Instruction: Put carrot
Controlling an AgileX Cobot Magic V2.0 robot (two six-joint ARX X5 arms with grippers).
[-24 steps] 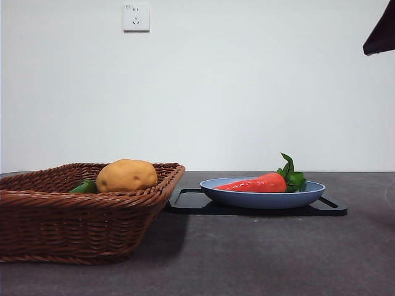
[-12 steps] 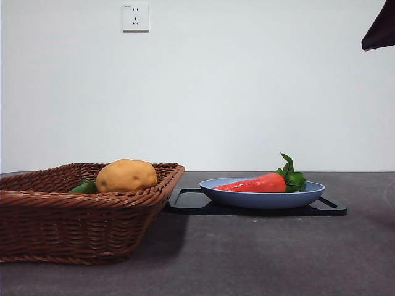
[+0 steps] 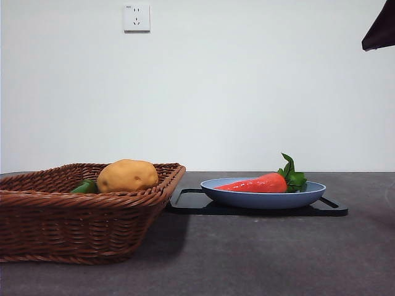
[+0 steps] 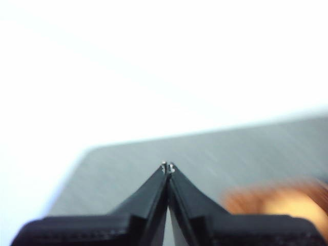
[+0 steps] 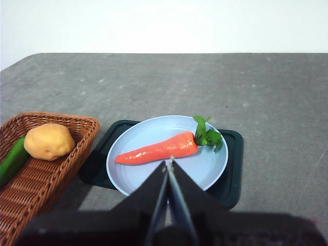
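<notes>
Open grey tabletop (image 5: 287, 102) lies in front of, behind and to the right of the blue plate (image 5: 210, 164) on its black tray (image 5: 233, 169). Toward the table's left edge, the wicker basket (image 5: 77, 154) stands just beside the tray, blocking that side.

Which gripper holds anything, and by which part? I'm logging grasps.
Neither. The left gripper and right gripper are both shut on nothing; the carrot lies free on the blue plate.

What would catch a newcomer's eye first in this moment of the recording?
The glossy orange-red carrot lying on the blue plate, which sits on a dark tray on the grey table. Next, the wicker basket beside the tray, holding a yellowish potato and a green vegetable. The right gripper hangs shut high up to the right of the plate, touching nothing.
</notes>
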